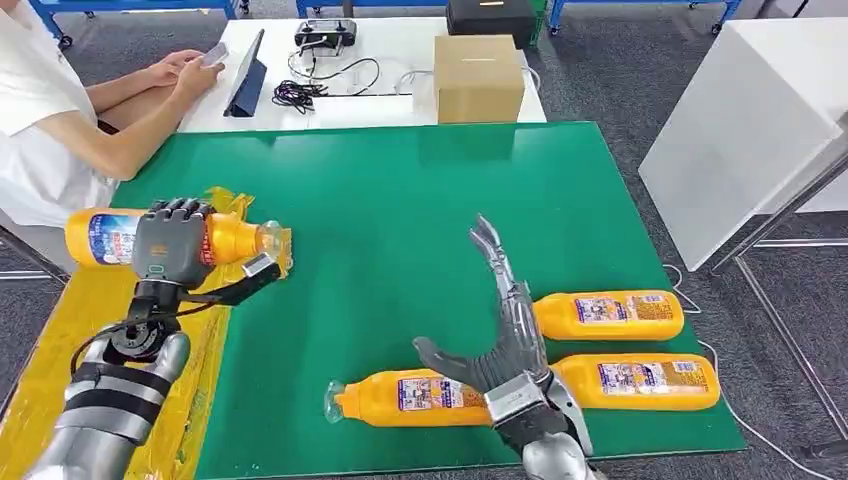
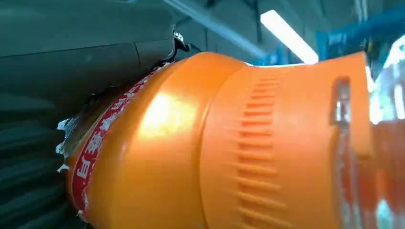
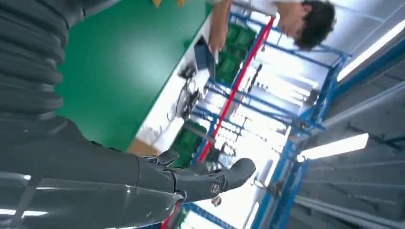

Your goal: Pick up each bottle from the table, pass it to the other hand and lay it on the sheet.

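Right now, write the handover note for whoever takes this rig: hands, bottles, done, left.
Left hand: grips an orange bottle over the yellow sheet, not yet laid down.
Right hand: holds nothing, fingers spread above the green mat.
Three bottles lie on the mat near the right hand: front one, right front, right rear.
Done: one bottle picked up, now in the left hand.
Left: lay that bottle down, then pick up, pass and lay down the other three.
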